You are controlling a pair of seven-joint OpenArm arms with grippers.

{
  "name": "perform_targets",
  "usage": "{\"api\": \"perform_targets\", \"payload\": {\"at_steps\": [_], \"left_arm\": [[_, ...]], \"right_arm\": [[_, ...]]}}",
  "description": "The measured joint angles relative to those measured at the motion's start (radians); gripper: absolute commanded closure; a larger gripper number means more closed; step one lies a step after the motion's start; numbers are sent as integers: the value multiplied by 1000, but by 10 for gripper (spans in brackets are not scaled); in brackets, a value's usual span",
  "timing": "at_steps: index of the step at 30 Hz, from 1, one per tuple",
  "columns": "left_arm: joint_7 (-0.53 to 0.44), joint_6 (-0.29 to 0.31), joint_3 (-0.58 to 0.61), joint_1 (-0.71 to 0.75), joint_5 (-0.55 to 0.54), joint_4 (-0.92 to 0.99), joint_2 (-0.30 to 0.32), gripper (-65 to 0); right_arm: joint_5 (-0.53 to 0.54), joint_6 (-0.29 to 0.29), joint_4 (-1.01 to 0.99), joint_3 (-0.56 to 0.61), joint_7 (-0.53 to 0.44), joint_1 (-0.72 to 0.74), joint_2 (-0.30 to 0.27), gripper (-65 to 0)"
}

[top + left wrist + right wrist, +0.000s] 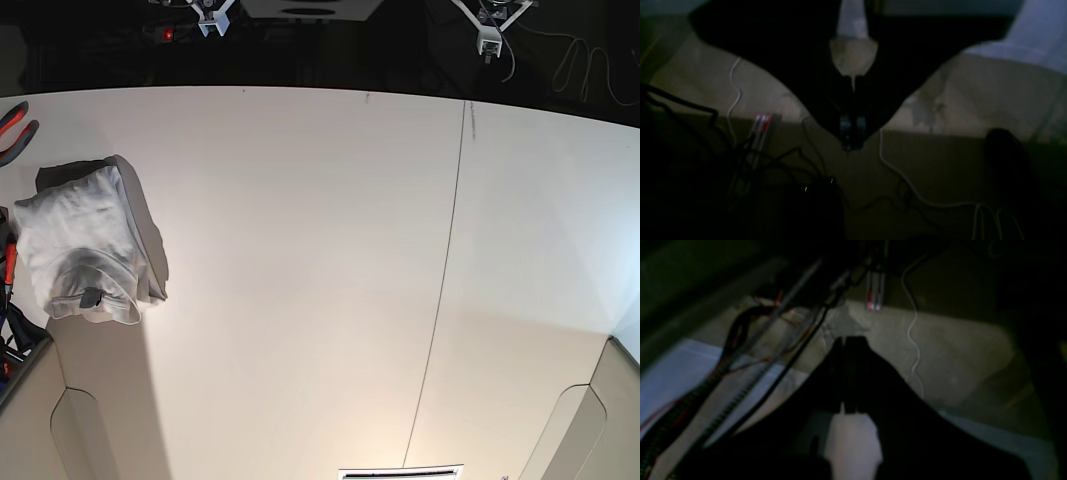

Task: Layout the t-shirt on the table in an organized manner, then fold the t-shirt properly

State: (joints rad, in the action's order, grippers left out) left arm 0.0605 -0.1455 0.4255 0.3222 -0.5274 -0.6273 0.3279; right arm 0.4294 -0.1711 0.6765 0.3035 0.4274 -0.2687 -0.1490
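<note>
Both tools, left tool (852,135) and right tool (849,373), were clenched empty, so opening before reaching the folded t-shirt (88,245) at the table's (320,250) left looked wise.

Pliers (14,128): red handles, at the left edge.
Cables (588,68): pale loop, in the dark beyond the far edge.
Vent (400,472): slotted, at the near edge.

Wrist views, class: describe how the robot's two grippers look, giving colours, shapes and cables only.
Both are black and wedge-shaped, narrowing to paired fingers. The left gripper has grey-blue pads at its tip; the right gripper is plain black. Black, white and red cables trail nearby.
</note>
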Motion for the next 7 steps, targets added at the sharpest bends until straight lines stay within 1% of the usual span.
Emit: {"api": "perform_targets", "payload": {"at_steps": [3, 5, 7], "left_arm": [[1, 13, 20, -12, -1, 12, -18, 0], [2, 24, 20, -16, 1, 12, -29, 0], [1, 42, 20, -18, 4, 12, -28, 0]], "right_arm": [[0, 20, -1, 0, 0, -3, 3, 0], [0, 48, -1, 0, -5, -3, 2, 0], [0, 60, 2, 0, -19, 0, 2, 0]]}}
